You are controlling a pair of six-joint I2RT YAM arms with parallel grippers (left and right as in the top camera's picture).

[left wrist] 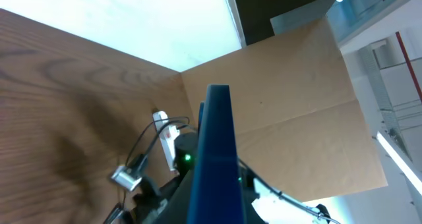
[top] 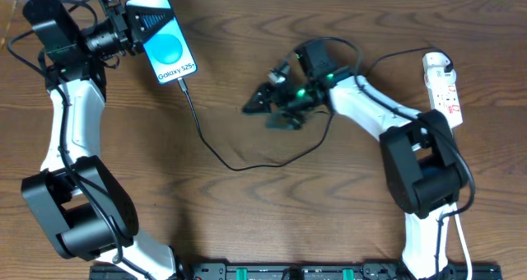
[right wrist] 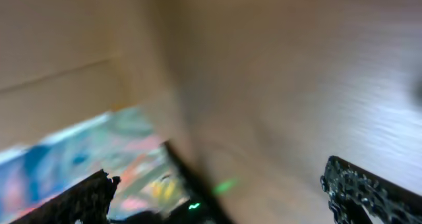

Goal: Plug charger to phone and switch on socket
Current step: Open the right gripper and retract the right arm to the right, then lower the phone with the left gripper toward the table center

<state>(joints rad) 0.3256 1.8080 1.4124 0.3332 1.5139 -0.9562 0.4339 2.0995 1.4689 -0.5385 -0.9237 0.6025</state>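
The phone [top: 165, 37], with a light blue screen and a round blue blob, is held at the back left by my left gripper [top: 136, 29], which is shut on it. In the left wrist view the phone [left wrist: 216, 151] shows edge-on as a blue slab between the fingers. The charger's black cable [top: 239, 166] meets the phone's lower edge, loops across the table and runs to the white adapter [top: 436, 63], which sits on the socket [top: 447, 95], a white power strip at the right. My right gripper [top: 257, 104] is open and empty over mid-table, blurred; its fingers [right wrist: 217, 191] are wide apart.
A brown cardboard wall [left wrist: 290, 99] stands at the table's right end. The right arm's white link [top: 370, 107] lies between the cable loop and the power strip. A black rail [top: 288, 272] runs along the front edge.
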